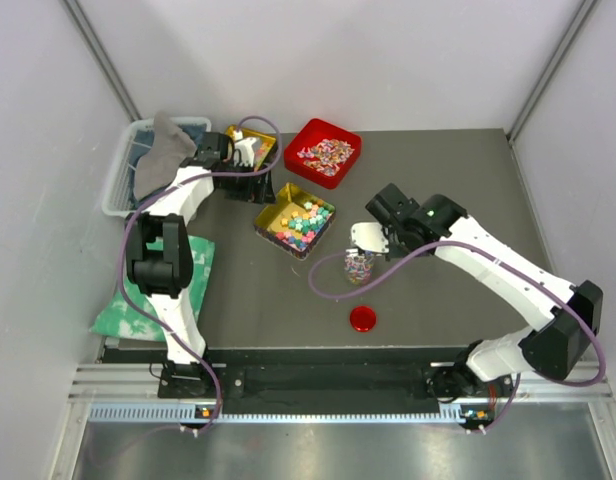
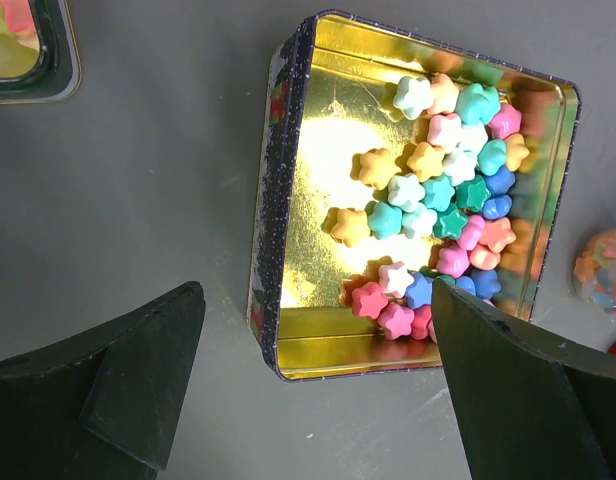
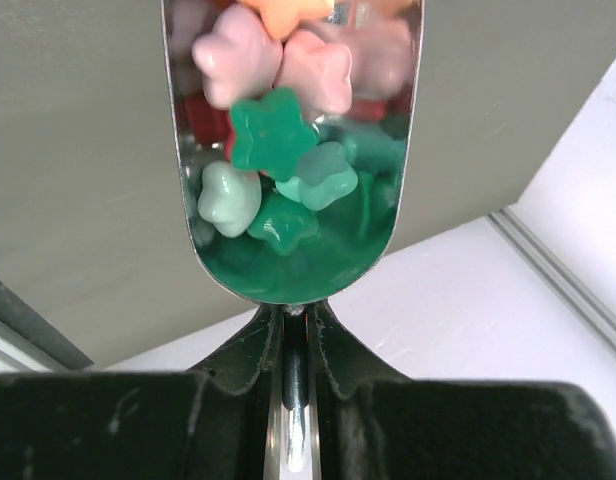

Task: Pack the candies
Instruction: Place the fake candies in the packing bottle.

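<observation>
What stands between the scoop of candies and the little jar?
Nothing visible. The right gripper holds the scoop of candies close to the jar; the red lid lies apart on the table.

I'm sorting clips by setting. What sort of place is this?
Likely a lab robot cell, not a kitchen: plain white panels enclose a grey table, and two robot arms stand at its near edge beside aluminium rails.

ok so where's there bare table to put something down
Bare table right of the red tray, behind the right gripper and its scoop. Also the near strip between the green cloth and the red lid. Crowded: back left, where tins, bin and left gripper bunch.
</observation>
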Robot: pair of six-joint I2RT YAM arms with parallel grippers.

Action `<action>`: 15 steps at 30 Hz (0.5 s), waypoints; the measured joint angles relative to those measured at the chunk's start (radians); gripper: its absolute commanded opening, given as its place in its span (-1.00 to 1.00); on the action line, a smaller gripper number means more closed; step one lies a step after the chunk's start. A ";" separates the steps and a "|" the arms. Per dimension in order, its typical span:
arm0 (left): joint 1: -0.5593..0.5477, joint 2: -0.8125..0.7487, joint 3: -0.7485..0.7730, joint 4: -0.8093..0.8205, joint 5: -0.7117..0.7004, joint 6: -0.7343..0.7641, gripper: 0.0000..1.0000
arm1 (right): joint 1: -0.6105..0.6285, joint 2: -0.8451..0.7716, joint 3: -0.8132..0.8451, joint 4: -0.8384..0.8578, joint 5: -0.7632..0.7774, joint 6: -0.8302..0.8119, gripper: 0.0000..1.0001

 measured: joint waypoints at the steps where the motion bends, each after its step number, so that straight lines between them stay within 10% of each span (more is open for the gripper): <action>1: 0.000 0.000 -0.002 0.000 0.000 0.000 0.98 | 0.006 0.003 0.000 0.000 0.009 0.000 -1.00; 15: 0.000 -0.015 -0.023 0.002 0.002 0.000 0.98 | 0.038 0.007 -0.016 0.008 0.080 -0.020 -1.00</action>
